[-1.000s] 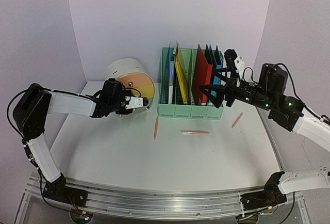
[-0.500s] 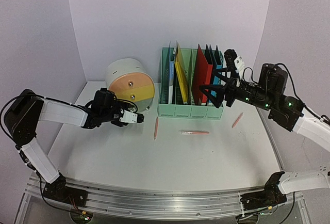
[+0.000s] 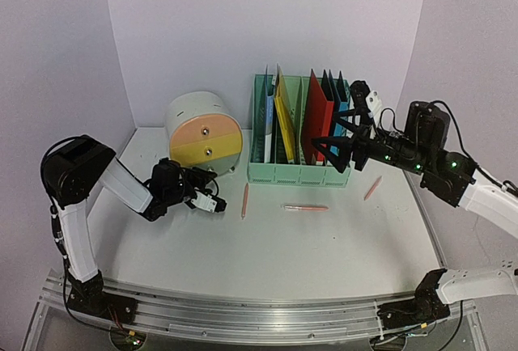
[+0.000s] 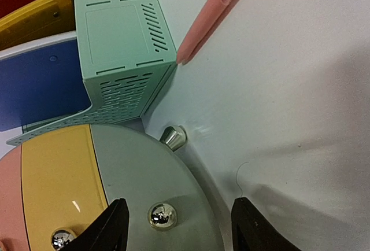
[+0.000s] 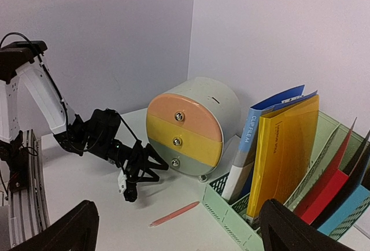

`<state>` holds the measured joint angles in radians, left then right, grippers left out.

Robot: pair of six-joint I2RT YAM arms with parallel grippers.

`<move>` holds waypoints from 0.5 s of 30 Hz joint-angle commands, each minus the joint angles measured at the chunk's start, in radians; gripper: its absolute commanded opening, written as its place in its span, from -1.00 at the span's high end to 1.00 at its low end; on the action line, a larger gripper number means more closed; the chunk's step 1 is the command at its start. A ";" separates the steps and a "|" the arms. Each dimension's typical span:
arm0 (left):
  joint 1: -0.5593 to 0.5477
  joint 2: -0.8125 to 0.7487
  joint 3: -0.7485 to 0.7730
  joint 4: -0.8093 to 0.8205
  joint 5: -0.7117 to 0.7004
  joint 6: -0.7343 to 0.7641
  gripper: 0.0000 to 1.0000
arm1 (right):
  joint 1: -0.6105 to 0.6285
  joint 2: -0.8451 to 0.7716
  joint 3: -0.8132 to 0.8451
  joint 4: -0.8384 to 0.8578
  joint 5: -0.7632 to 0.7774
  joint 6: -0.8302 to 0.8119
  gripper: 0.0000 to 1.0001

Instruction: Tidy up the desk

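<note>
The white desk holds three pink pens. A round grey drawer unit with orange, yellow and grey fronts stands at the back left, all its drawers closed. My left gripper is low in front of it and open. In the left wrist view the left gripper has the grey drawer's silver knob between its fingers, untouched. My right gripper hovers open and empty by the right end of the mint-green file rack.
The file rack holds blue, yellow and red folders upright in its slots. One pink pen lies just off the rack's corner. Lilac walls close off the back and both sides. A metal rail runs along the front edge.
My left gripper has drawn back from the drawer unit's front and dropped low toward the desk, the arm folding in. The right arm has barely moved.
</note>
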<state>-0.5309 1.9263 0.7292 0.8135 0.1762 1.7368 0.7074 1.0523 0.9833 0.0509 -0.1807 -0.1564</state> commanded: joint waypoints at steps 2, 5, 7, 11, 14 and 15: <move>0.017 0.064 0.090 0.145 -0.047 0.065 -0.19 | 0.001 0.002 0.025 0.018 -0.037 -0.015 -0.97; 0.022 0.084 0.098 0.128 -0.044 0.080 -0.16 | 0.001 0.009 0.030 0.018 -0.038 -0.025 -0.97; 0.022 0.098 0.109 0.128 -0.057 0.076 -0.14 | 0.002 0.014 0.034 0.018 -0.041 -0.028 -0.97; 0.028 0.123 0.139 0.102 -0.095 0.062 -0.02 | 0.001 0.014 0.039 0.018 -0.045 -0.028 -0.96; 0.031 0.139 0.148 0.107 -0.095 0.075 0.13 | 0.001 0.013 0.043 0.018 -0.047 -0.028 -0.96; 0.031 0.144 0.153 0.110 -0.096 0.076 0.18 | 0.001 0.014 0.044 0.018 -0.049 -0.028 -0.96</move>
<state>-0.5091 2.0487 0.8426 0.8986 0.1006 1.7963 0.7074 1.0645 0.9836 0.0505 -0.2108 -0.1791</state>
